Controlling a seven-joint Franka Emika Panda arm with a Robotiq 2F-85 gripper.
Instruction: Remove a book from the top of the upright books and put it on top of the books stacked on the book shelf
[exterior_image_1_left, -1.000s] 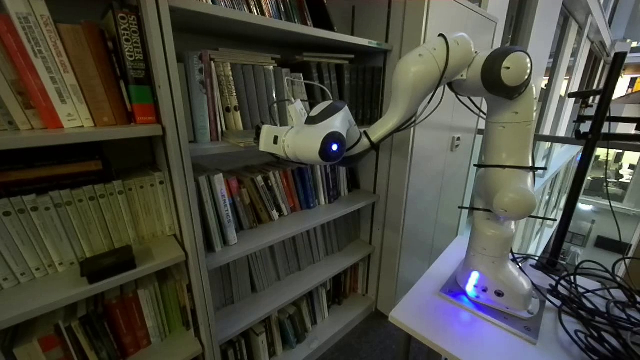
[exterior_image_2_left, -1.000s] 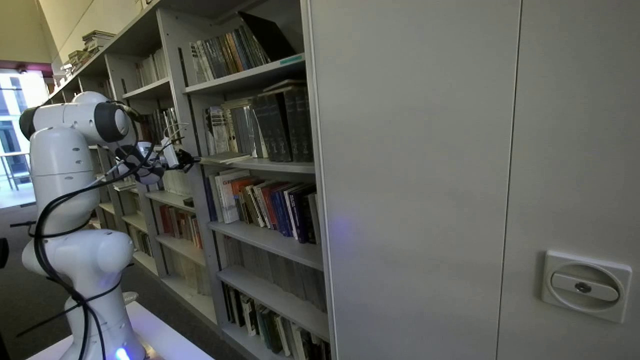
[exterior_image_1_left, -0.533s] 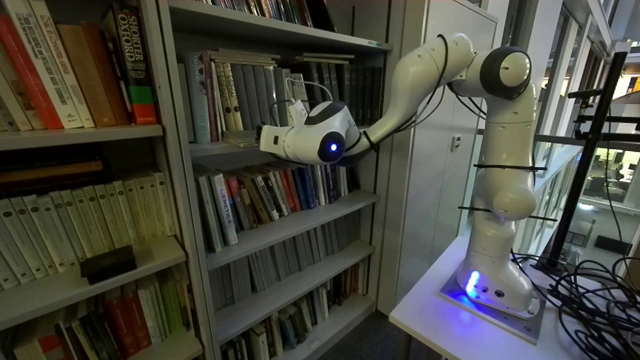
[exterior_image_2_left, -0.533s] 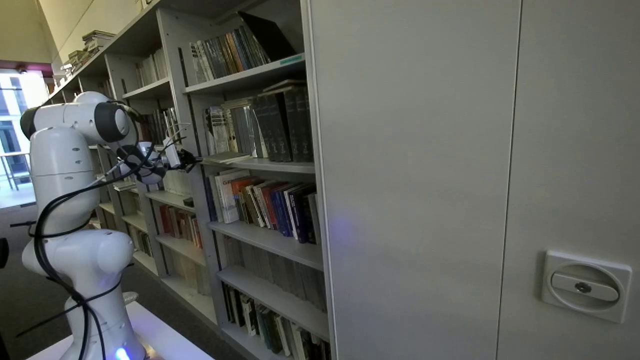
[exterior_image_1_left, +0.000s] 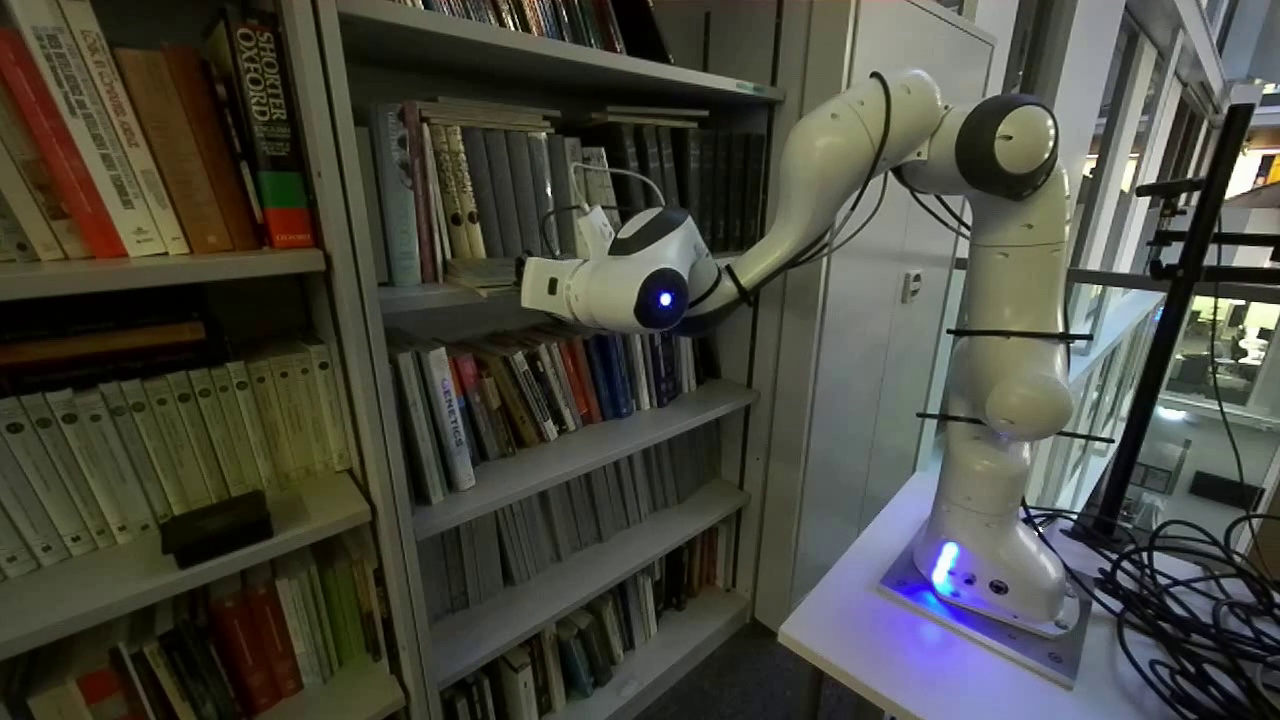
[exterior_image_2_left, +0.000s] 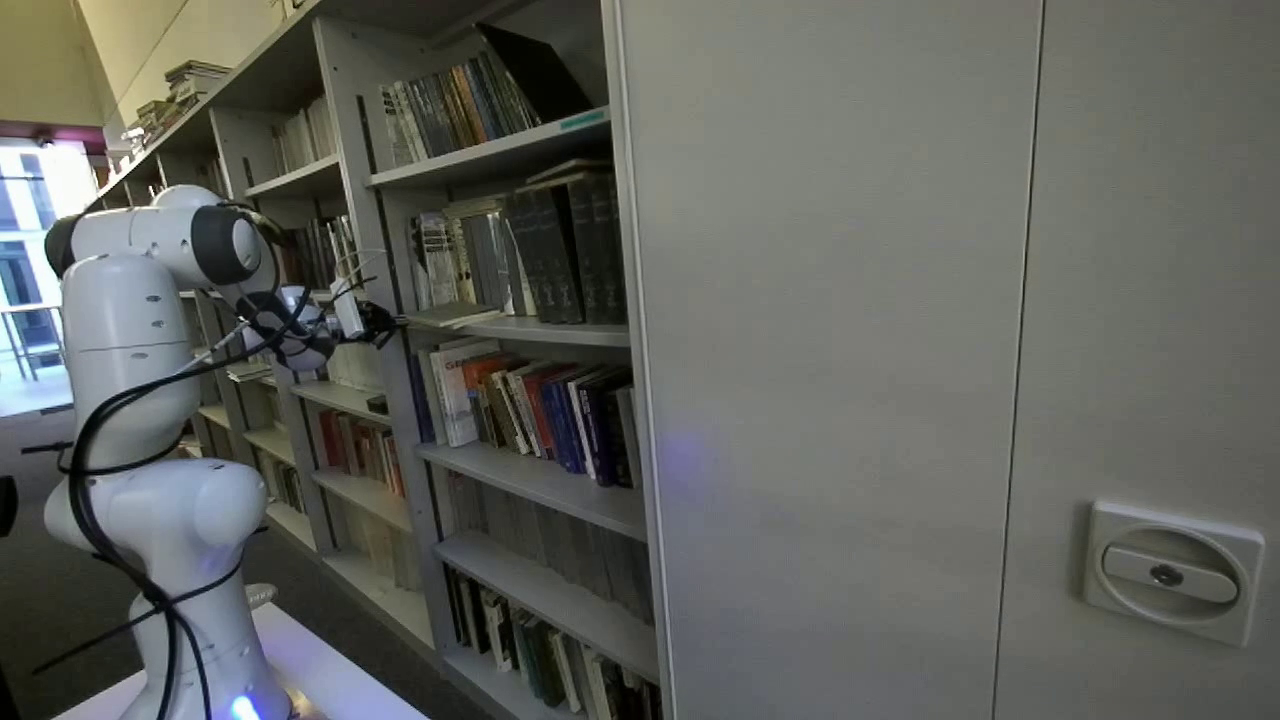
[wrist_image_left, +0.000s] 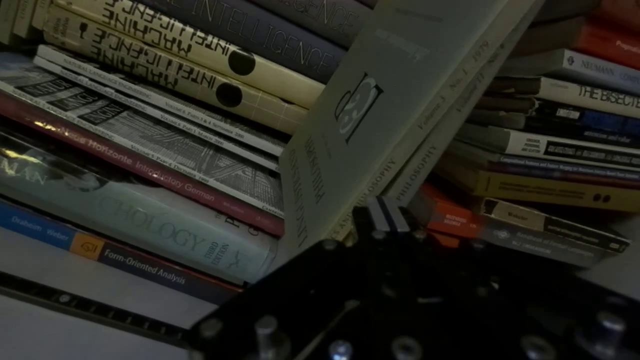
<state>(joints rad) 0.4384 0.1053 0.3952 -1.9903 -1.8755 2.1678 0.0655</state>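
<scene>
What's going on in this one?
A white robot arm has its black two-finger gripper shut by the spines of a flat stack of grey-green paperbacks on the tall grey metal shelving unit. No book shows between the jaws; whether the gripper touches the stack is unclear. Some thin pale books lie flat atop the upright row of grey and cream books. I can't tell whether the book transfer is finished.
</scene>
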